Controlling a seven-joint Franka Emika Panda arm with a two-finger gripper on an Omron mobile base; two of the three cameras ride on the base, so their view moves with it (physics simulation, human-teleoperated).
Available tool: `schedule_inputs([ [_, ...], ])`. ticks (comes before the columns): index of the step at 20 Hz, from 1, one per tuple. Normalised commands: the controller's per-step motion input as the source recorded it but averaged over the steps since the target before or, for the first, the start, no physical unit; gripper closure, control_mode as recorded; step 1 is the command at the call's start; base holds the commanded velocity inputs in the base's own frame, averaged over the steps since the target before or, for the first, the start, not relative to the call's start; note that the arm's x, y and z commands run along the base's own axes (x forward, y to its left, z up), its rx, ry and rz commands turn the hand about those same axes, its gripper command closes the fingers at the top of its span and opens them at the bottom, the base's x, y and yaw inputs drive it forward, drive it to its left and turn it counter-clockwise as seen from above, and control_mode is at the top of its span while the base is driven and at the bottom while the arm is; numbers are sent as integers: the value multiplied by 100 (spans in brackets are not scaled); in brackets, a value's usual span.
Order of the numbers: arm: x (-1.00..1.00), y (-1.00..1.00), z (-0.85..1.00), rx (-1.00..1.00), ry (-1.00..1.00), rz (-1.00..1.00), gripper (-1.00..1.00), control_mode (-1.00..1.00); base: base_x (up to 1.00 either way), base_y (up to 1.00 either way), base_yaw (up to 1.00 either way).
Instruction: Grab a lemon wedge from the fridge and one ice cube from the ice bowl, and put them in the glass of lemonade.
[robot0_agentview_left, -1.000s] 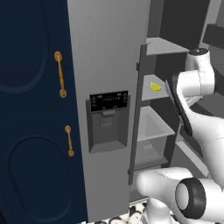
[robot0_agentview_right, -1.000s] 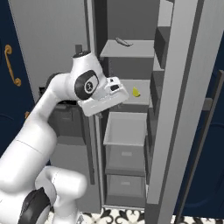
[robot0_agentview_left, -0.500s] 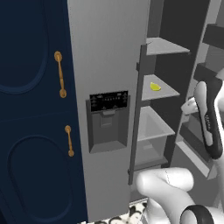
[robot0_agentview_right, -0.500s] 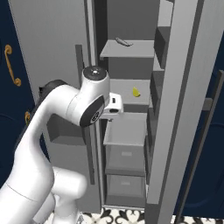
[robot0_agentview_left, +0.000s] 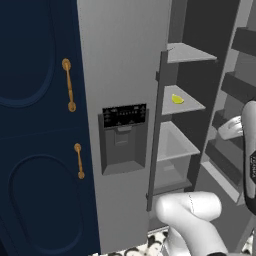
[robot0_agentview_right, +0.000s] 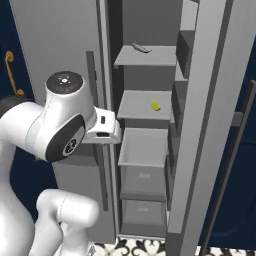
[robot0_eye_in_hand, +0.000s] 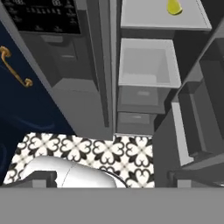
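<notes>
Inside the open right half of the fridge, on the middle grey shelf, the lemon wedge lies toward the shelf's right side, alone, small and bright yellow; in the left base view it sits near the same shelf's middle, and in the hand view it shows at the top edge. Above it a higher shelf carries a thin dark curved object, too small to identify. Below the wedge's shelf an open pale drawer stands out, with two closed drawer fronts beneath. The left fridge door is shut, its black dispenser panel facing out, a long dark handle running down its edge. Navy cabinets with brass handles stand to the left. The floor is black-and-white patterned tile. The arm's big joint sits in front of the shut door in the right base view, the hand just beside it, pointing toward the open compartment, well short of the wedge. Its fingers stand apart, nothing between them.
</notes>
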Motion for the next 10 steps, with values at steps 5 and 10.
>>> schedule_inputs([
  [5,0,22,0,0,0,-6,-100,-100,0,0,0],
  [10,-1,-3,-7,0,-2,-4,-100,-100,0,0,0],
])
